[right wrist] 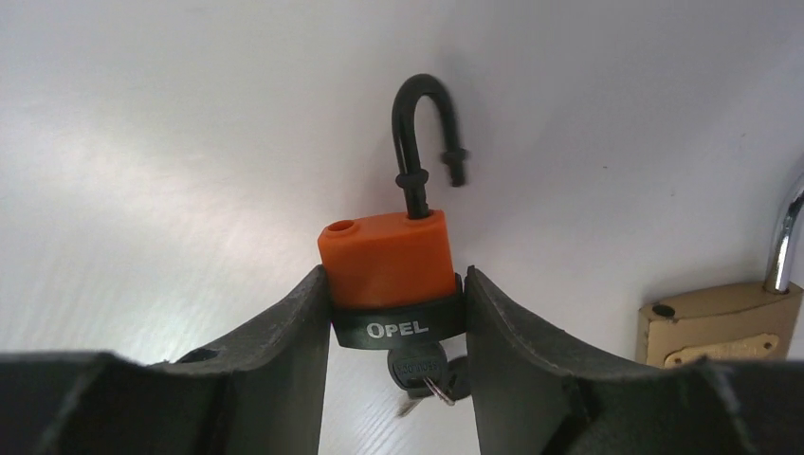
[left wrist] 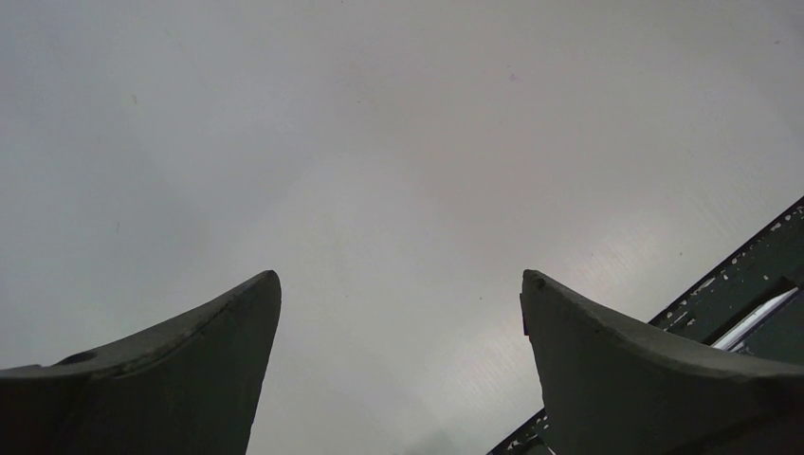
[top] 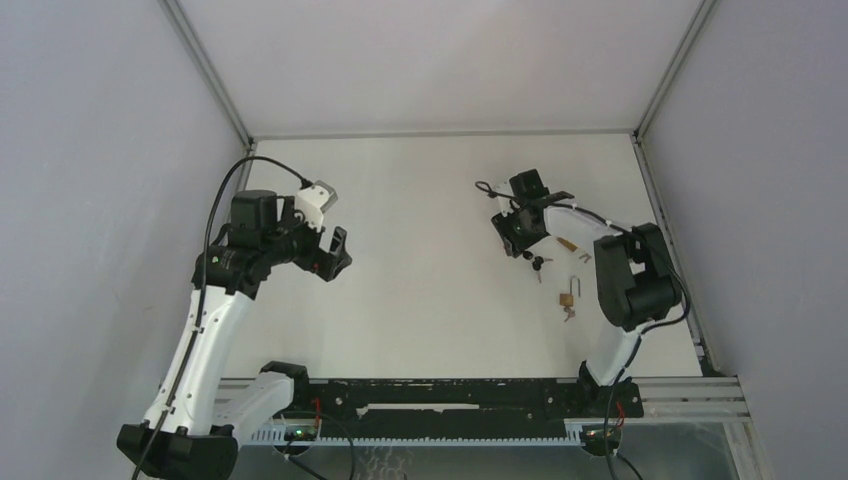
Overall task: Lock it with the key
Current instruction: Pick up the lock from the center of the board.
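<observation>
Both fingers of the right pincer (right wrist: pixel 394 277) press against the sides of the orange padlock (right wrist: pixel 384 248), one on each flank of the black band at its base, so I read it as gripping the lock body. On the right wrist feed the padlock sits squarely between the fingertips, its orange top poking out past them. Its black shackle (right wrist: pixel 424 123) is swung open, the free end clear of the hole in the body. A key (right wrist: pixel 417 365) is seated in the underside, further back between the fingers, with small metal bits hanging off it that I can't make out. Whether the lock rests on the table (top: pixel 420 300) or is raised off it, I cannot tell. Off to the right of the pincer lies a brass padlock (right wrist: pixel 716 322), apart from the finger. On my overhead feed the right pincer is out on the right half of the table, the shackle pointing toward the back. Over on the left side, the left pincer (left wrist: pixel 398 284) is spread wide.
</observation>
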You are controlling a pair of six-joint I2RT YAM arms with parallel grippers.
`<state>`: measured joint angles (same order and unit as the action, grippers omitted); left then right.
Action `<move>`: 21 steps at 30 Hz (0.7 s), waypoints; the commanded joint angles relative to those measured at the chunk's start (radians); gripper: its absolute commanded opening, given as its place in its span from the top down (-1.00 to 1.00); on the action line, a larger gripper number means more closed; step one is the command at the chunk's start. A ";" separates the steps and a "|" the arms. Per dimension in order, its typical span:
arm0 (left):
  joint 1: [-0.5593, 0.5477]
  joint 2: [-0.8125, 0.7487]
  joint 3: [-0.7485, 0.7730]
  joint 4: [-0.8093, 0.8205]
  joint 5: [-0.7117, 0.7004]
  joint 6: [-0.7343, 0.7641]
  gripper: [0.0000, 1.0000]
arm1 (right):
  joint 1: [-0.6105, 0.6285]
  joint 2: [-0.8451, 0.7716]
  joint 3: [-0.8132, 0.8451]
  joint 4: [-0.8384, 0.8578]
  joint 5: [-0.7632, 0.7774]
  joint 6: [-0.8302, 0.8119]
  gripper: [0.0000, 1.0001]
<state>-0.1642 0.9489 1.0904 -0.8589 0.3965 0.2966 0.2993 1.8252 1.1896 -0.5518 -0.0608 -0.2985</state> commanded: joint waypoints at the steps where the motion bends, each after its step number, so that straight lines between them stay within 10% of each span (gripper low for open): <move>1: -0.017 -0.021 0.060 -0.045 0.003 0.039 -1.00 | 0.101 -0.227 -0.076 0.165 0.007 -0.011 1.00; 14: -0.171 -0.219 0.167 -0.351 -0.173 0.300 -0.83 | 0.551 -0.532 -0.217 0.431 0.025 0.033 1.00; 21: -0.268 -0.381 0.092 -0.110 -0.043 0.247 -0.81 | 0.799 -0.643 -0.216 0.506 0.102 0.018 1.00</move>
<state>-0.3882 0.6098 1.1999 -1.1393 0.3023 0.5682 1.0241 1.2797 0.9600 -0.1833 -0.0193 -0.2821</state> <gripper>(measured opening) 0.908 0.553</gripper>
